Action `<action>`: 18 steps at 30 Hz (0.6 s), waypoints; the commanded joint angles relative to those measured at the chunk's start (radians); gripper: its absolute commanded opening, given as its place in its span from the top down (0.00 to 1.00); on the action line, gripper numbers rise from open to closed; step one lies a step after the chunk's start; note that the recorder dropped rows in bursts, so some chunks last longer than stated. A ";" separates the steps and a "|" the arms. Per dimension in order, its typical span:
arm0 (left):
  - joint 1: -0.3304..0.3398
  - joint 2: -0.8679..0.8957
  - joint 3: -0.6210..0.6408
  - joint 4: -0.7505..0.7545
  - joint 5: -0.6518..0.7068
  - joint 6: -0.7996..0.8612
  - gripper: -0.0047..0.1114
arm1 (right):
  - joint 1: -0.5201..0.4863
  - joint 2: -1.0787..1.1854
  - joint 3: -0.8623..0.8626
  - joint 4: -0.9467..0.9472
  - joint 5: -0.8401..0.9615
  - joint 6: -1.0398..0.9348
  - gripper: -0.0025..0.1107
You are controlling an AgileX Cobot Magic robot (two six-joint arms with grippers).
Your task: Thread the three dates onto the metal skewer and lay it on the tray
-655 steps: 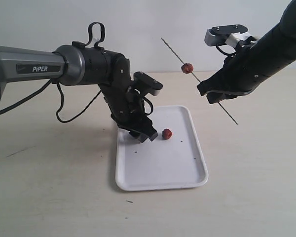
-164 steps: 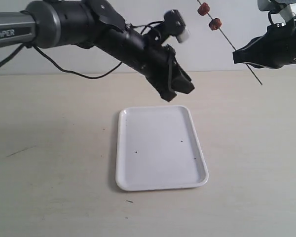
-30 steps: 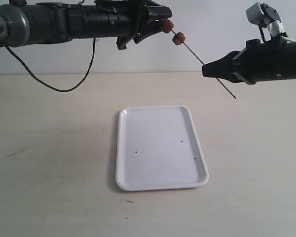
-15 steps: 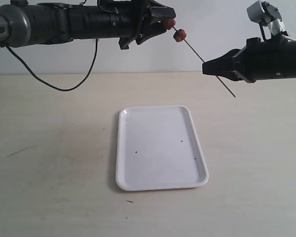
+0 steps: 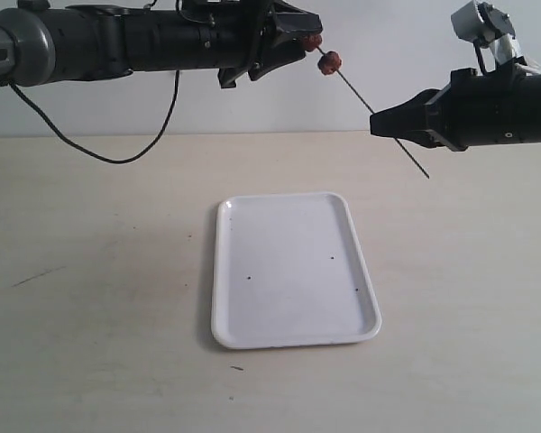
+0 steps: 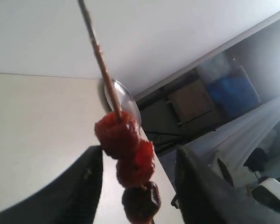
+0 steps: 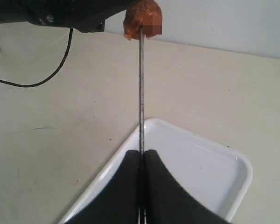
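High over the table, three dark red dates (image 6: 136, 163) sit in a row near one end of the thin metal skewer (image 5: 379, 119). The end date (image 6: 141, 201) hangs between the fingers (image 6: 81, 186) of my left gripper (image 5: 305, 38), which stands open around it without touching. In the exterior view two of the dates show, the lower one (image 5: 329, 61) clear of the gripper. My right gripper (image 5: 379, 122) is shut on the skewer (image 7: 141, 93) partway along, and the rod's other end pokes out below it. The white tray (image 5: 293, 271) lies on the table below with nothing on it.
The left arm's black cable (image 5: 99, 153) droops in a loop above the table at the back left. A pale wall stands behind the table. Beige tabletop (image 5: 90, 316) surrounds the tray.
The skewer's date end and my left gripper have shifted slightly up and to the right over the last second. The right gripper has stayed almost still.
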 commanded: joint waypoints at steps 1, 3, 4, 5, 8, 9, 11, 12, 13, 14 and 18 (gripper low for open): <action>-0.006 -0.006 -0.003 0.008 0.065 0.037 0.54 | -0.001 -0.002 0.000 0.029 0.002 -0.020 0.98; -0.006 -0.006 -0.003 0.043 0.067 0.037 0.52 | -0.001 -0.002 0.000 0.029 0.002 -0.020 0.98; -0.006 -0.006 -0.003 0.063 0.067 0.037 0.50 | -0.001 -0.002 0.000 0.029 0.002 -0.023 0.98; -0.006 -0.006 -0.003 0.088 0.067 0.037 0.47 | -0.001 -0.002 0.000 0.029 0.002 -0.023 0.98; -0.006 -0.006 -0.003 0.128 0.079 0.037 0.42 | -0.001 -0.002 0.000 0.031 0.002 -0.025 0.98; -0.006 -0.006 -0.003 0.136 0.083 0.037 0.41 | -0.001 -0.002 0.000 0.031 0.002 -0.025 0.98; -0.006 -0.006 -0.003 0.148 0.097 0.037 0.41 | -0.001 -0.002 0.000 0.031 0.002 -0.029 0.98; -0.004 -0.006 -0.003 0.150 0.102 0.037 0.41 | -0.001 -0.002 0.000 0.031 0.000 -0.033 0.98; -0.002 -0.006 -0.003 0.158 0.111 0.037 0.41 | -0.001 -0.002 0.000 0.031 -0.002 -0.033 0.98; 0.004 -0.006 -0.003 0.169 0.123 0.037 0.41 | -0.001 -0.002 0.000 0.031 -0.004 -0.033 0.98; 0.027 -0.006 -0.003 0.265 0.149 0.040 0.41 | -0.001 -0.002 0.000 0.029 -0.004 -0.033 0.98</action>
